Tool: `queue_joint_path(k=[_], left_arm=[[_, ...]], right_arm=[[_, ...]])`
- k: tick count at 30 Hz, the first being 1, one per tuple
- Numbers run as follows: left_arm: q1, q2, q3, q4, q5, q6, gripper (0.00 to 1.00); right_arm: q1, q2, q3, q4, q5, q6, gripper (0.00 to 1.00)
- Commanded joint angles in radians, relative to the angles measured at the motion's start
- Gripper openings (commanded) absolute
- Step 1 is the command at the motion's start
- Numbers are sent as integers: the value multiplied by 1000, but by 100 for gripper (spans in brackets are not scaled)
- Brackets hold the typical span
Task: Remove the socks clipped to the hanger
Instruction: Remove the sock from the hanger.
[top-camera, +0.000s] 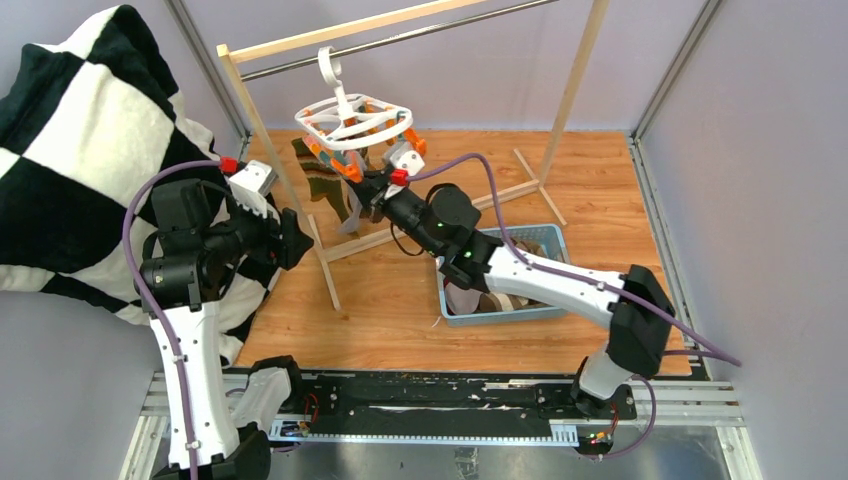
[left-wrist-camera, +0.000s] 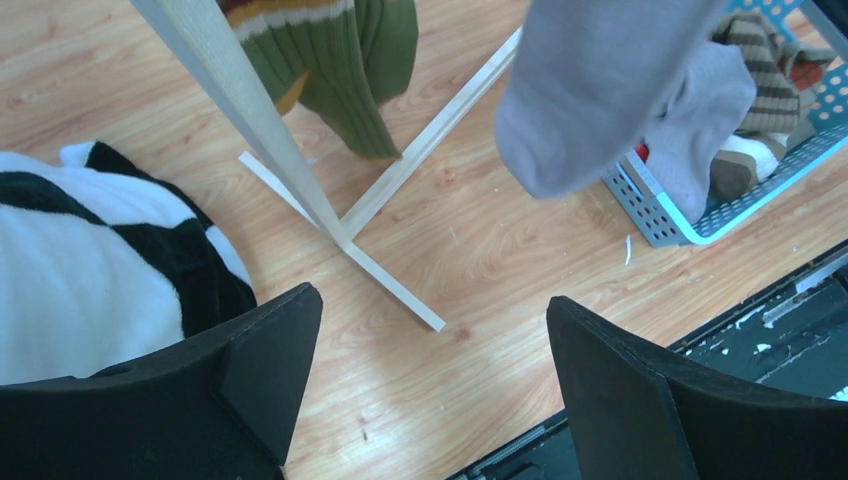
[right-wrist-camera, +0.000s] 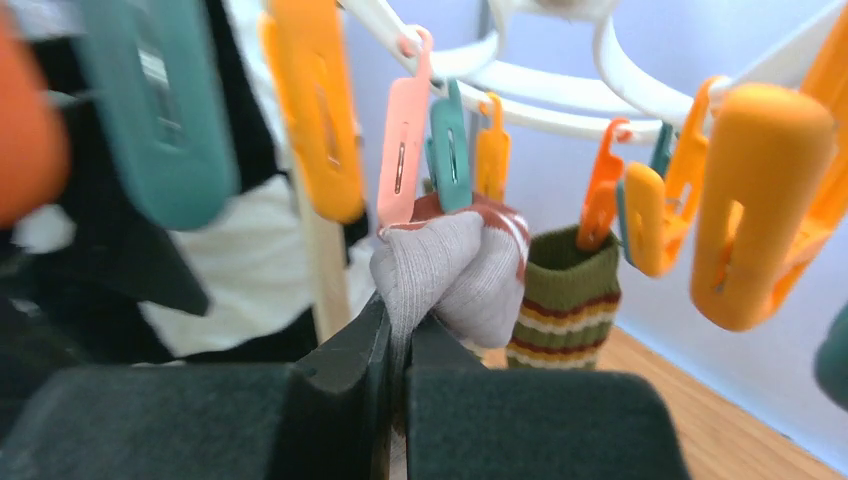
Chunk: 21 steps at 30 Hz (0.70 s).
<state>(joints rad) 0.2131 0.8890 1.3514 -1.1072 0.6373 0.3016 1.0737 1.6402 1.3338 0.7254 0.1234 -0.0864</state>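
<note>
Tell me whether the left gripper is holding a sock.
No: in the left wrist view the left gripper stands open, with only the bare wooden surface showing between its fingers.

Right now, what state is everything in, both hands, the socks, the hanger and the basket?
right hand: shut on the grey sock.
grey sock: clipped to the hanger, gripped by the right hand.
green sock: clipped, hanging free.
left hand: open, empty.
hanger: hooked over the rail.
basket: holding loose socks.

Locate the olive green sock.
Right wrist view, right of centre: the olive green sock hangs from an orange clip, beside the grey sock pinched in the right tool.
</note>
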Motion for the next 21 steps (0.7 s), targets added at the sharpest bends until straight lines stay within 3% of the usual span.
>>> queue_joint_path(k=[1,14,21], left_arm=[[6,-22,44,-11,46,-16,90],[5,-20,163,-12,160,-70,86],[3,-9,177,-17,238,-91,85]], right_arm=[[12,-107,-57,-102,-197,168,0],[-84,-447,-212,-213,-380,391,2],[-130,-416,-196,-259,-494,483,5]])
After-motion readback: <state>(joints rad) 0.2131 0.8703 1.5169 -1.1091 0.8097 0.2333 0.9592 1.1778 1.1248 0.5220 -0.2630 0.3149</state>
